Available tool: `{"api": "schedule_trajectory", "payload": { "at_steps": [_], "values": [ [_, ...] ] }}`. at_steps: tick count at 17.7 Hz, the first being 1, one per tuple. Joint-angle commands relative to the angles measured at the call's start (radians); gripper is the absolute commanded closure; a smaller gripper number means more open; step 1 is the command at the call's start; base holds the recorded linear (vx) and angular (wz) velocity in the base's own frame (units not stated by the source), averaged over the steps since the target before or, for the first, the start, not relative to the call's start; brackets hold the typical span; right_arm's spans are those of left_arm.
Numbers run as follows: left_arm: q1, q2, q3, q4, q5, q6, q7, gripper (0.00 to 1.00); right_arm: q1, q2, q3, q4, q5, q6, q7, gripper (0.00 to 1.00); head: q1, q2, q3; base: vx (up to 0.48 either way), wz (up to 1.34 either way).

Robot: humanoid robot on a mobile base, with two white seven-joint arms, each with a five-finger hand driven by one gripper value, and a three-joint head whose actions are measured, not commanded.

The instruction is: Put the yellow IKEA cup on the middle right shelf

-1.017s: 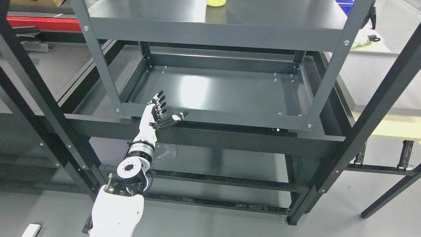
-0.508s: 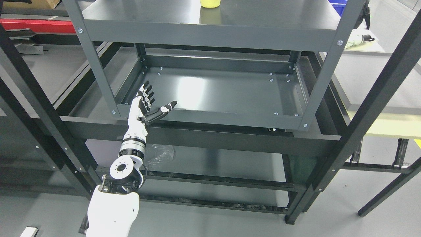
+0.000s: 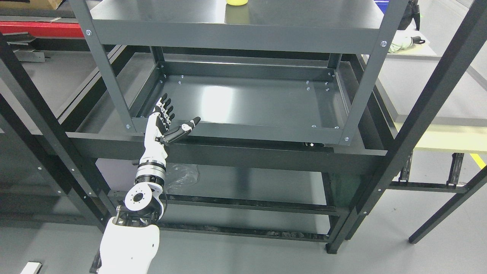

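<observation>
The yellow cup (image 3: 237, 2) stands on the upper grey shelf (image 3: 304, 15), cut off by the picture's top edge near the middle. My left hand (image 3: 169, 121) is raised in front of the lower shelf tray (image 3: 243, 99), at its front left corner, well below the cup. Its fingers are spread, the thumb points right, and it holds nothing. The right arm does not show.
Grey uprights (image 3: 104, 68) (image 3: 361, 83) frame the shelf unit. A black outer frame (image 3: 422, 114) crosses at the right and left. A crumpled clear plastic bag (image 3: 182, 177) lies on a low shelf behind my wrist. A pale table (image 3: 437, 110) stands at the right.
The camera has shifted, so the whole scene slid left and up and the cup is nearly out of frame. My left hand stays open by the tray's front left corner.
</observation>
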Motion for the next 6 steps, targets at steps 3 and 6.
{"api": "schedule_trajectory", "payload": {
  "at_steps": [3, 6],
  "values": [
    [0.004, 0.018, -0.006, 0.008, 0.0, -0.002, -0.001, 0.0, 0.006, -0.017, 0.0, 0.0, 0.0, 0.001, -0.001, 0.01, 0.0, 0.0, 0.0, -0.008, 0.0],
    [0.002, 0.018, -0.006, 0.006, 0.0, -0.002, -0.001, 0.0, 0.006, -0.017, 0.0, 0.0, 0.0, 0.001, -0.001, 0.01, 0.0, 0.0, 0.0, 0.0, 0.0]
  ]
}}
